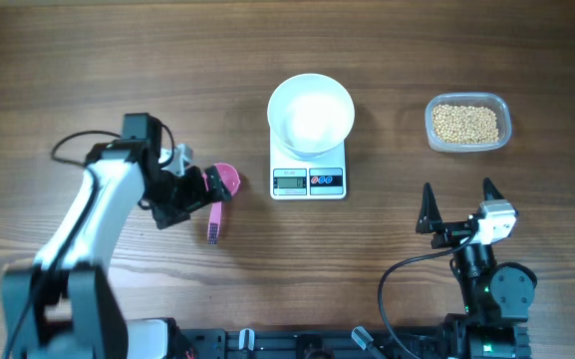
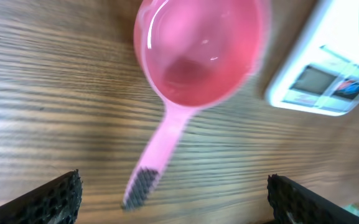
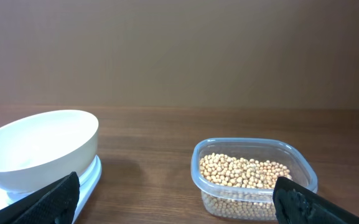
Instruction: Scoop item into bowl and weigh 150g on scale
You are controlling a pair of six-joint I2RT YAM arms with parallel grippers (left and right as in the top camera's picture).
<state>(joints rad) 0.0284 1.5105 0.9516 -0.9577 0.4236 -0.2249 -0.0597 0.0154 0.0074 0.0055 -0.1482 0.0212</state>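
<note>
The beans (image 1: pixel 466 123) lie in a clear plastic tub (image 1: pixel 507 112) at about 2 o'clock on the desk (image 1: pixel 88 70), reading the overhead view as a dial with the arms' bases at 6 o'clock. We see them again from the right wrist as a heap of small pale-tan rounds (image 3: pixel 244 172) filling the lower part of the tub (image 3: pixel 199 180).

The white bowl (image 1: pixel 311 113) stands at 12 o'clock, on the platform of the scale (image 1: pixel 283 160), well apart from the tub, which is at its 3 o'clock. Its inside shows plain white. The scale's display and dark button panel face 6 o'clock; the digits are too small for us to read.

A pink scoop (image 1: pixel 223 181) lies on the desk just beside the scale, at the scale's 9 o'clock. Its cup is nearest the scale, and its handle runs towards 6 o'clock, ending in a dark ribbed tip. From the left wrist the cup (image 2: pixel 198 50) looks blurred.

The left hand (image 1: pixel 195 196) hangs over the scoop at about 9 o'clock on the desk. Its fingers (image 2: pixel 51 199) stand wide apart, one on either side of the handle, and neither touches it, so the hand is open and holds nothing.

The right hand (image 1: pixel 458 204) sits at about 4 o'clock, near its base, and points towards 12 o'clock. Its fingers (image 3: pixel 300 202) are spread wide with only air between them, so it too is open, with the bowl at its 11 o'clock and the tub at its 1 o'clock.
</note>
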